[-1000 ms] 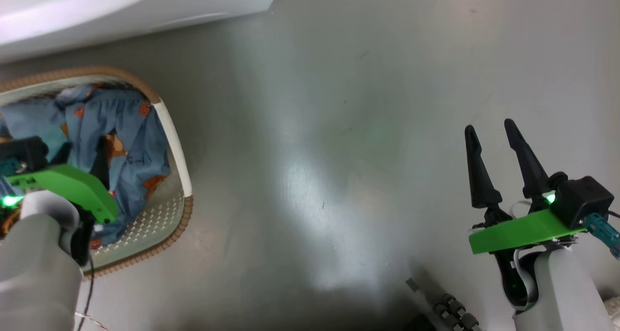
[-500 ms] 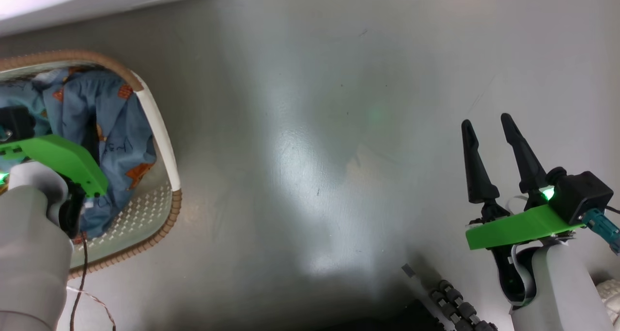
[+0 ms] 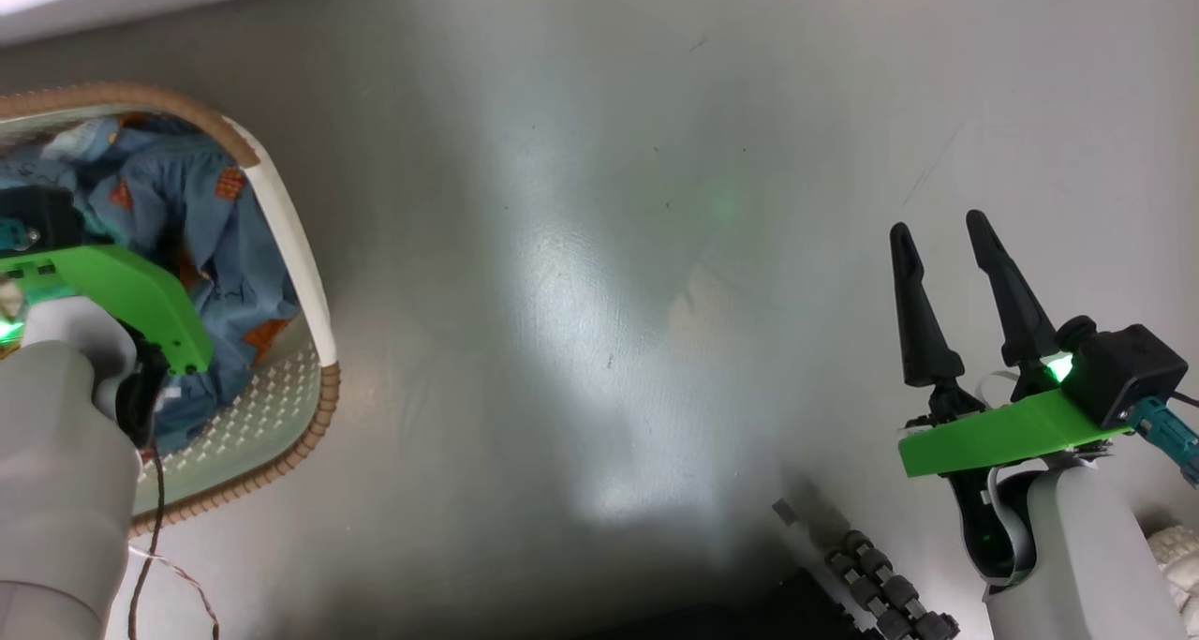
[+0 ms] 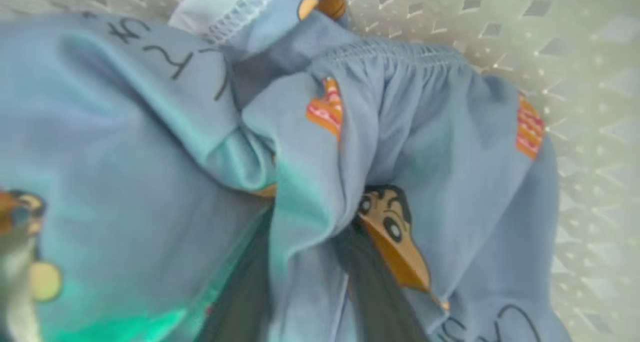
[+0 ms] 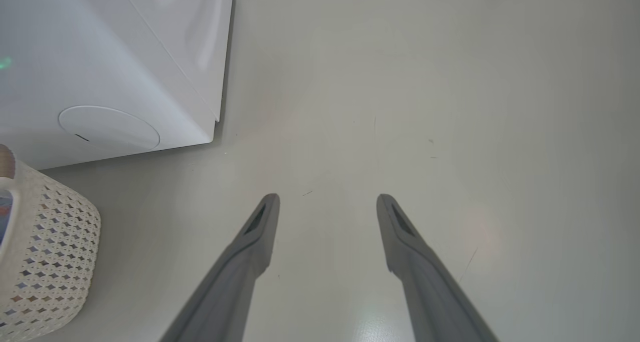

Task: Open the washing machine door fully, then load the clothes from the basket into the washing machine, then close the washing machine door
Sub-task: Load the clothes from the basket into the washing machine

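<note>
One basket (image 3: 281, 218) at the left holds one heap of clothes (image 3: 215, 237). Of the two grippers, the left gripper (image 4: 310, 262) is sunk in the clothes with a fold between its fingers (image 4: 372, 282); I cannot tell if it is clamped. The right gripper (image 3: 939, 228) is wide open and empty over the floor (image 3: 609, 293), as a second ago.

Clothes (image 3: 225, 237) in basket (image 3: 281, 218) near washing machine (image 5: 100, 56)

Bright light from above. Broad glare on the grey floor (image 3: 599, 340) left of my right gripper (image 3: 938, 226), dark shadow low beside it. Green lamp glow tints the clothes (image 4: 125, 182) around my left fingers (image 4: 375, 302); fabric this close is soft, blurred.
</note>
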Motion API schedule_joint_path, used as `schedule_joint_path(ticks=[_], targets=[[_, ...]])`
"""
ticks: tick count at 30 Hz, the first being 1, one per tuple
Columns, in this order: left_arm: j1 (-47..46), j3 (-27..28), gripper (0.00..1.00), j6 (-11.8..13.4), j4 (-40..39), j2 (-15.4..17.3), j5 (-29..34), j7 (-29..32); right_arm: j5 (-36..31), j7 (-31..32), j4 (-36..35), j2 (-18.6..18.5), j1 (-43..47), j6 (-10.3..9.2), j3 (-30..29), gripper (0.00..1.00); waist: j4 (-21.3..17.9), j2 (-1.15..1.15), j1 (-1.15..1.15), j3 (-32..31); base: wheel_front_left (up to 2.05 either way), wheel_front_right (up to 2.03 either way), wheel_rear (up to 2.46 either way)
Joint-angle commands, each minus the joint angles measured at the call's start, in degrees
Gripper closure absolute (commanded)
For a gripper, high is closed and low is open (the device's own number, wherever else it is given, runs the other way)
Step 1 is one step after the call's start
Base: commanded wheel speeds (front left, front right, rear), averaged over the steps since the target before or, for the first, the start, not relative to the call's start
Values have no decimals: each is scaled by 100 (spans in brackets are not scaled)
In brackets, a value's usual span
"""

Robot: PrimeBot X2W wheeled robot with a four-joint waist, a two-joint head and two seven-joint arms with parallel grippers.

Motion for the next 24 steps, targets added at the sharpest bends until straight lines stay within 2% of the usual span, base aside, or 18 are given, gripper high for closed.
schedule_joint_path(ticks=[1,14,21,24], targets=[[124,57,100,31,5,210,60,-137,58,-69,-74,-16,100,36,83,0,19,0,0,-90,0,0,0],[680,24,100,9,-57,77,-6,-1314,6,-69,0,-16,70,36,38,0,97,0,0,-889,0,0,0],[1146,100,100,-5,-377,-35,-89,-1566,-96,-69,92,-16,162,36,-10,0,230,0,0,-1497,0,0,0],[1390,233,100,40,-874,-6,-24,-1577,-171,-69,131,-16,216,36,-35,0,312,0,0,-1791,0,0,0]])
